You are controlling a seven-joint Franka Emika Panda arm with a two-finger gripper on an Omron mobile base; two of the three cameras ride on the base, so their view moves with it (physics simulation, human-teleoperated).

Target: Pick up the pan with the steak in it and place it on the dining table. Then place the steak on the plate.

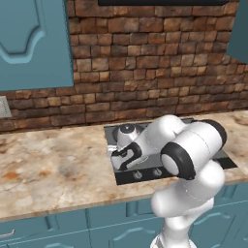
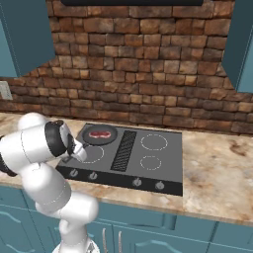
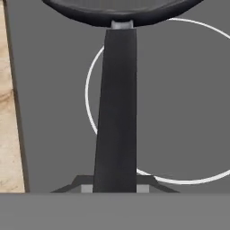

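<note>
The dark pan sits on the rear left burner of the cooktop, with the red steak lying flat in it. Its long black handle points toward me over the front left burner ring. In the hand view the pan's rim is at the top, and the handle runs down between the fingertips of my gripper. Both fingertips press against the handle's sides, so the gripper is shut on it. The dining table and the plate are out of view.
Speckled beige counter lies to the left of the cooktop and more to its right. A brick wall stands behind, with teal cabinets above. Control knobs line the cooktop's front edge.
</note>
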